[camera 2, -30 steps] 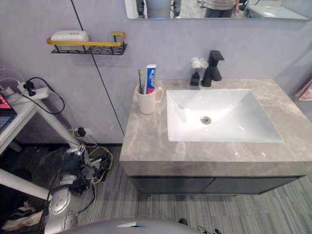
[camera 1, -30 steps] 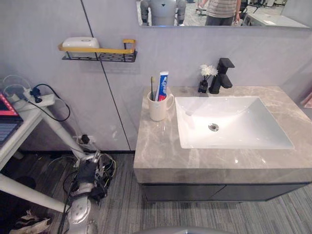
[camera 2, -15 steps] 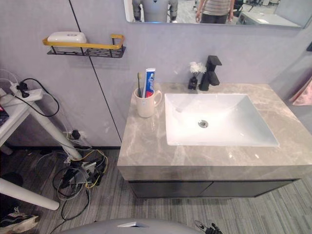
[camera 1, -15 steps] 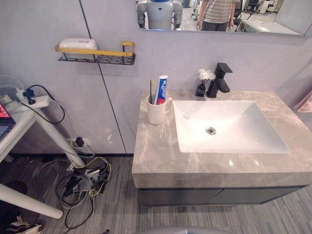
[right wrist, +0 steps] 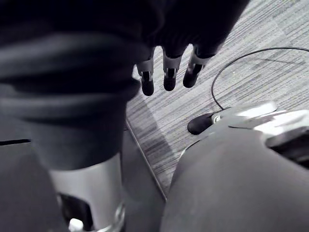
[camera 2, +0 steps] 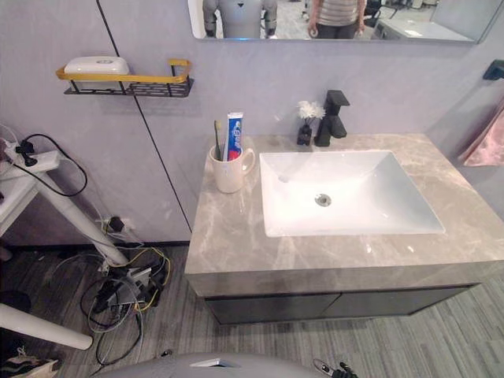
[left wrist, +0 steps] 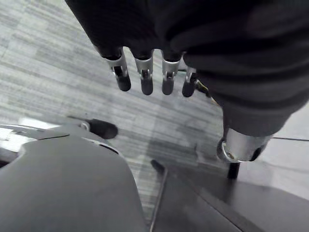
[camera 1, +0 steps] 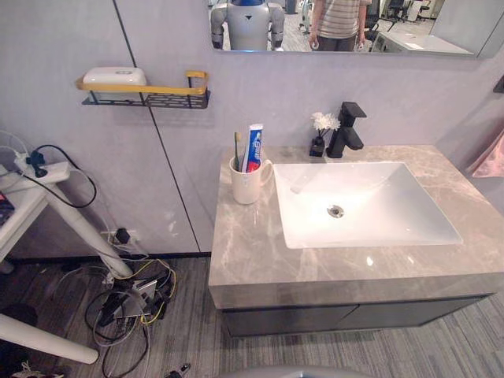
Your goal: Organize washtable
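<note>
Here, left eye view: a grey, marble-veined bench (camera 1: pixel 252 252) stood against a smooth pale-grey wall, above a floor (camera 1: pixel 193 335) of striped grey carpet. One white rectangular sink (camera 1: pixel 378 224) was set into the bench. At the sink's left rear corner stood one cream mug (camera 1: pixel 246 183), upright, holding one toothbrush (camera 1: pixel 237 146) and one blue-and-red toothpaste tube (camera 1: pixel 253 148). Behind the sink stood one angular matt-black faucet (camera 1: pixel 345 131) and, just beside it, one small dark vase of white flowers (camera 1: pixel 320 134). One black wire shelf (camera 1: pixel 146 96) with a yellow rail hung on the wall and carried one white rounded box (camera 1: pixel 114 76).

Right eye view: a mirror (camera 2: pixel 276 20) above the bench reflected a person's torso (camera 2: pixel 337 14); a pink cloth (camera 2: pixel 488 142) hung at the far right.

Left wrist view: the left hand (left wrist: pixel 144 77) hung over the carpet, fingers straight, holding nothing.

Right wrist view: the right hand (right wrist: pixel 169 75) hung likewise, fingers straight and empty.
</note>
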Robot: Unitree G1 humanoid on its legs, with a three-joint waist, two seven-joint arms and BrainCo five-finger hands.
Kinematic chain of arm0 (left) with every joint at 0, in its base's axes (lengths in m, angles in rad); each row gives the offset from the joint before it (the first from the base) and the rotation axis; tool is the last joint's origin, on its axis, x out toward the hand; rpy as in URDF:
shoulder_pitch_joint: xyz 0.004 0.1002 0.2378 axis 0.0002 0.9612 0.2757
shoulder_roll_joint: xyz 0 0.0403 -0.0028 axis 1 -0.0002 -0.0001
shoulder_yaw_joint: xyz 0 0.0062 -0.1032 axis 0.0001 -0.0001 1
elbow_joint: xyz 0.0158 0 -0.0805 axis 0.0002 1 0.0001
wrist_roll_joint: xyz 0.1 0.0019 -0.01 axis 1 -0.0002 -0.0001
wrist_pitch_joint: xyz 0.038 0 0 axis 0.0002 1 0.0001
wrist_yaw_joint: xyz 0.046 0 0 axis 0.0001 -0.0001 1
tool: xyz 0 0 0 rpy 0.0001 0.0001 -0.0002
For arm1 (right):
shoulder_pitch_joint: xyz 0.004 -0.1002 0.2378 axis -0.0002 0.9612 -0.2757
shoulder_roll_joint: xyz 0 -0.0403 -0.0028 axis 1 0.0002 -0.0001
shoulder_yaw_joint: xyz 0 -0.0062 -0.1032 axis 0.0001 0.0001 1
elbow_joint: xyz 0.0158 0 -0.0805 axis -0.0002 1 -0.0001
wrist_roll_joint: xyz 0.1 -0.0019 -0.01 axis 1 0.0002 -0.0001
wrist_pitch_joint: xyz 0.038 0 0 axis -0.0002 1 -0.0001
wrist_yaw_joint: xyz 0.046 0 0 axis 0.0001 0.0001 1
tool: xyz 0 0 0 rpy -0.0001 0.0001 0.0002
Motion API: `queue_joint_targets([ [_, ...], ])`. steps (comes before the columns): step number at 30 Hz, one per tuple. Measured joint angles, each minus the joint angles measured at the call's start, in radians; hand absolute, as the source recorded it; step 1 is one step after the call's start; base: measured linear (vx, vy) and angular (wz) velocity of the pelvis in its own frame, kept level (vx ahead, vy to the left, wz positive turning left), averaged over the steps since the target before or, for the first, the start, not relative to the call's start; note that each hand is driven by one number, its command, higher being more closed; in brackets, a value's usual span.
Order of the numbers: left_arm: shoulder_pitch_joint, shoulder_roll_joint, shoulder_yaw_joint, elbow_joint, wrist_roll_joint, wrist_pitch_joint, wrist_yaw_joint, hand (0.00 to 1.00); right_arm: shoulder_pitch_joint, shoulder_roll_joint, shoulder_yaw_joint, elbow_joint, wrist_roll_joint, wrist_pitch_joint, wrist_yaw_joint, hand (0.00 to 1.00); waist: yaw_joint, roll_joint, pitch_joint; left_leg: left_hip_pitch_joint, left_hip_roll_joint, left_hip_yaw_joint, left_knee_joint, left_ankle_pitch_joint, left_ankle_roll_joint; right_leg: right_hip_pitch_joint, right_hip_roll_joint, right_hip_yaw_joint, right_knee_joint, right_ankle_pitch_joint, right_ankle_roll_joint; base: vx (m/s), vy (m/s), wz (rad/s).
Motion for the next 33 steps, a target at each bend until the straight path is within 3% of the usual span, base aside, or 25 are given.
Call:
queue_joint_targets([
  [8,-0.025,0.025,-0.096,0.004,0.082,0.001,-0.008,0.0,-0.001,-0.009,0.018,-0.001,0.0,0.0,0.001,0.0,0.006,-0.006,0.013,-0.008,-0.003,-0.007,0.057,-0.017,0.006,-0.025,-0.015,0.002,0.083,-0.039,0.001,-0.05,0.018,0.02],
  [11,-0.049,0.038,-0.132,0.01,0.134,0.0,-0.017,0.0,-0.024,-0.011,0.008,-0.002,0.003,-0.002,0.001,0.0,0.002,-0.01,0.037,-0.098,-0.009,0.024,0.14,-0.043,0.016,-0.115,-0.023,0.045,0.124,-0.029,0.015,-0.18,0.085,-0.37],
  [14,-0.098,0.053,-0.131,0.023,0.161,0.001,-0.019,0.0,-0.068,-0.006,-0.007,-0.003,0.012,0.0,0.0,0.0,-0.001,-0.033,0.087,-0.225,-0.018,0.088,0.217,-0.071,0.035,-0.242,-0.028,0.124,0.134,-0.012,0.038,-0.21,0.133,-0.58],
  [15,-0.106,0.067,-0.13,0.032,0.162,0.002,-0.018,0.0,-0.074,0.002,-0.008,-0.011,0.012,0.001,0.0,0.0,-0.001,-0.048,0.098,-0.257,-0.031,0.11,0.229,-0.058,0.064,-0.278,-0.038,0.157,0.124,-0.012,0.059,-0.06,0.132,-0.69],
  [16,-0.107,0.049,-0.126,0.035,0.162,0.005,-0.015,0.0,-0.092,-0.011,-0.018,-0.011,0.012,0.001,0.0,0.0,-0.001,-0.008,0.114,-0.285,0.001,0.144,0.216,-0.047,0.083,-0.296,-0.02,0.13,0.165,-0.038,0.083,0.1,0.071,-0.66],
  [17,-0.111,0.045,-0.125,0.027,0.162,0.003,-0.012,0.0,-0.101,-0.016,-0.025,-0.008,0.013,0.002,0.001,0.0,-0.002,0.001,0.125,-0.294,0.014,0.16,0.223,-0.045,0.083,-0.337,-0.013,0.092,0.291,-0.065,0.053,0.42,-0.099,-0.59],
  [18,-0.108,0.047,-0.123,0.008,0.163,0.004,-0.008,0.0,-0.099,-0.011,-0.035,-0.005,0.012,0.0,0.0,0.0,-0.004,-0.006,0.13,-0.298,0.023,0.174,0.239,-0.046,0.091,-0.383,-0.028,0.019,0.567,-0.142,0.014,0.68,-0.249,-0.47],
  [19,-0.104,0.05,-0.119,-0.004,0.162,0.004,-0.006,0.0,-0.092,-0.005,-0.044,0.0,0.012,-0.002,-0.001,0.0,0.0,-0.011,0.129,-0.292,0.02,0.189,0.251,-0.049,0.096,-0.353,-0.056,-0.038,0.739,-0.203,-0.009,0.7,-0.277,-0.43],
  [20,-0.103,0.051,-0.119,-0.009,0.161,0.004,-0.005,0.0,-0.089,-0.004,-0.046,0.0,0.012,-0.002,-0.001,0.0,0.004,-0.016,0.126,-0.288,0.019,0.202,0.259,-0.05,0.098,-0.323,-0.075,-0.064,0.796,-0.222,-0.016,0.81,-0.333,-0.61],
  [21,-0.099,0.051,-0.112,-0.021,0.151,0.001,-0.002,0.0,-0.089,-0.002,-0.044,0.002,0.008,-0.001,0.003,0.0,0.023,-0.028,0.118,-0.289,0.022,0.243,0.294,-0.053,0.102,-0.221,-0.142,-0.129,0.836,-0.229,-0.018,0.68,-0.269,-0.9],
  [22,-0.1,0.05,-0.095,-0.021,0.147,0.0,-0.002,0.0,-0.096,0.006,-0.042,0.002,0.004,-0.001,0.01,0.0,0.041,-0.044,0.11,-0.302,0.025,0.278,0.327,-0.058,0.106,-0.158,-0.191,-0.165,0.779,-0.185,-0.022,0.47,-0.222,-1.19],
  [23,-0.104,0.048,-0.084,-0.017,0.135,0.002,-0.001,0.0,-0.108,0.006,-0.033,0.002,-0.001,0.002,0.012,0.0,0.053,-0.038,0.105,-0.314,0.036,0.291,0.344,-0.063,0.1,-0.128,-0.169,-0.185,0.683,-0.206,0.008,0.06,-0.138,-1.22],
  [25,-0.09,0.021,-0.085,-0.01,0.12,0.001,-0.003,0.0,-0.113,-0.007,-0.015,0.002,-0.012,0.002,0.014,0.0,0.079,0.004,0.073,-0.312,0.037,0.262,0.271,-0.044,0.075,-0.056,-0.119,-0.19,0.441,-0.207,0.015,-0.08,-0.111,-1.04],
  [26,-0.091,0.014,-0.085,-0.008,0.113,0.001,-0.004,0.0,-0.117,-0.006,-0.008,0.002,-0.022,0.002,0.015,0.0,0.077,0.011,0.066,-0.313,0.036,0.275,0.262,-0.032,0.077,-0.041,-0.115,-0.192,0.397,-0.217,0.022,-0.07,-0.081,-0.59],
  [29,-0.101,0.024,-0.085,-0.007,0.11,0.002,-0.002,0.0,-0.133,0.001,0.035,0.0,-0.031,0.003,0.019,0.0,0.083,-0.013,0.065,-0.319,0.03,0.334,0.26,-0.009,0.076,-0.003,-0.117,-0.191,0.231,-0.236,0.037,-0.12,-0.082,-0.47],
  [33,-0.104,0.028,-0.104,-0.001,0.111,0.003,-0.001,0.0,-0.147,0.002,0.045,0.0,-0.028,0.002,0.017,0.0,0.07,-0.006,0.062,-0.311,0.056,0.329,0.259,0.024,0.071,0.025,-0.08,-0.19,0.175,-0.213,0.043,-0.12,-0.09,-0.11],
])
